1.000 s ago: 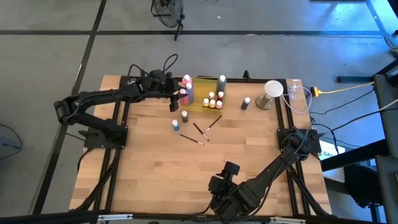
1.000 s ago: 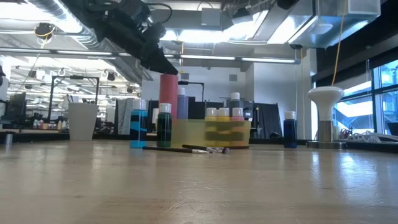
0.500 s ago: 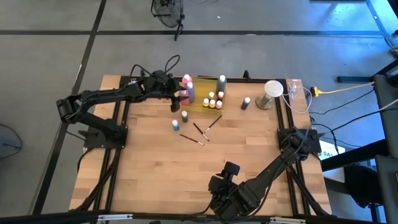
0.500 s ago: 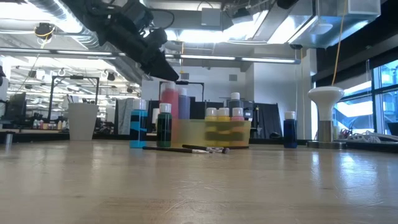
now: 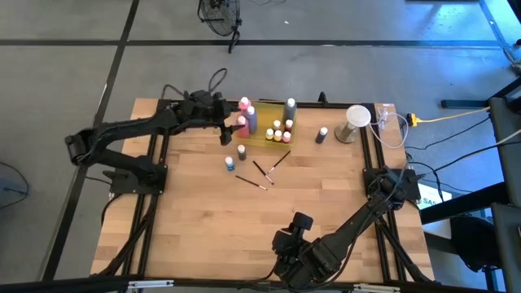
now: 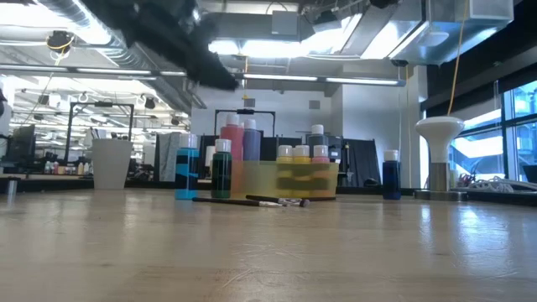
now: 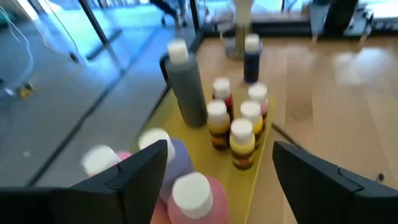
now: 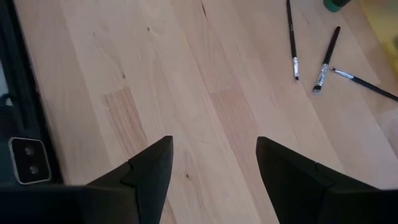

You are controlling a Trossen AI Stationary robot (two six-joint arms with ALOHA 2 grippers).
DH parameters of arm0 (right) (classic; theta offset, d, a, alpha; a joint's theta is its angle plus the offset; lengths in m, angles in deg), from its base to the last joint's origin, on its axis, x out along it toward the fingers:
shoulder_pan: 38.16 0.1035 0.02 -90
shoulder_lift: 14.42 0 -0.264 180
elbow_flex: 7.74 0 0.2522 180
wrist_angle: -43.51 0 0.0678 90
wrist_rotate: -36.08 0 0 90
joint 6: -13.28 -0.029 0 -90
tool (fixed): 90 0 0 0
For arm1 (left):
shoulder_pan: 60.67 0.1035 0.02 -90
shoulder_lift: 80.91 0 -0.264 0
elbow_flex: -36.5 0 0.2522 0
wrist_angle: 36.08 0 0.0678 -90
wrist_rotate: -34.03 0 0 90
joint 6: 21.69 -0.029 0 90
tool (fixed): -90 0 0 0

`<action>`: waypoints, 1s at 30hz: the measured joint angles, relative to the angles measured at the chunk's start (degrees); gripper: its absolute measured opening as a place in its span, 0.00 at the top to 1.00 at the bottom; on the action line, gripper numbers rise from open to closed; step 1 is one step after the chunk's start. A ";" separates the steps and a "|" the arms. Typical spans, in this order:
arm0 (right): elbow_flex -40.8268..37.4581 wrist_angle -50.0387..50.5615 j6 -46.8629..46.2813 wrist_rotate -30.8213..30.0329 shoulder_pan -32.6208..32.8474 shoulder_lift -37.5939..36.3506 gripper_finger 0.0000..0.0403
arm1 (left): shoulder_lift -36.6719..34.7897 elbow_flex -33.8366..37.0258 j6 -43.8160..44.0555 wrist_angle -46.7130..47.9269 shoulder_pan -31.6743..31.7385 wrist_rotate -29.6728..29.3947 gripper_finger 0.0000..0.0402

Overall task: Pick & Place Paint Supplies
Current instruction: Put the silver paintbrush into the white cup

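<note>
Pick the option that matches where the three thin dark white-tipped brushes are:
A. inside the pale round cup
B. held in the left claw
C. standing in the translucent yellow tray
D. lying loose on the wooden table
D: the three thin dark white-tipped brushes lie flat on the bare wooden table, in front of the translucent yellow tray.

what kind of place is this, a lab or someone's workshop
Most likely a robotics lab in a large open industrial hall: two arms are mounted at a wooden table, with exposed ceiling ducts overhead and rows of equipment benches in the room behind.
</note>
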 joint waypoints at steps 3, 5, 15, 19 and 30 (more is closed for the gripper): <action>0.00 -0.35 1.05 0.02 0.02 0.00 0.42 | -5.01 0.00 -1.01 -0.09 -1.05 -1.23 0.28; 0.00 0.20 1.71 0.02 0.02 0.00 0.42 | -8.73 0.00 -1.40 0.11 -2.21 -2.39 0.28; 0.00 11.90 -9.90 9.78 -6.74 0.00 0.42 | -21.86 0.00 4.31 8.63 -10.18 -2.97 0.28; 0.00 11.46 -4.32 17.17 -12.32 0.00 0.42 | -24.36 0.00 8.03 13.19 -13.09 -2.97 0.28; -2.23 3.58 18.10 21.50 -24.33 -0.05 0.42 | -33.12 0.00 12.59 22.79 -19.30 -2.88 0.28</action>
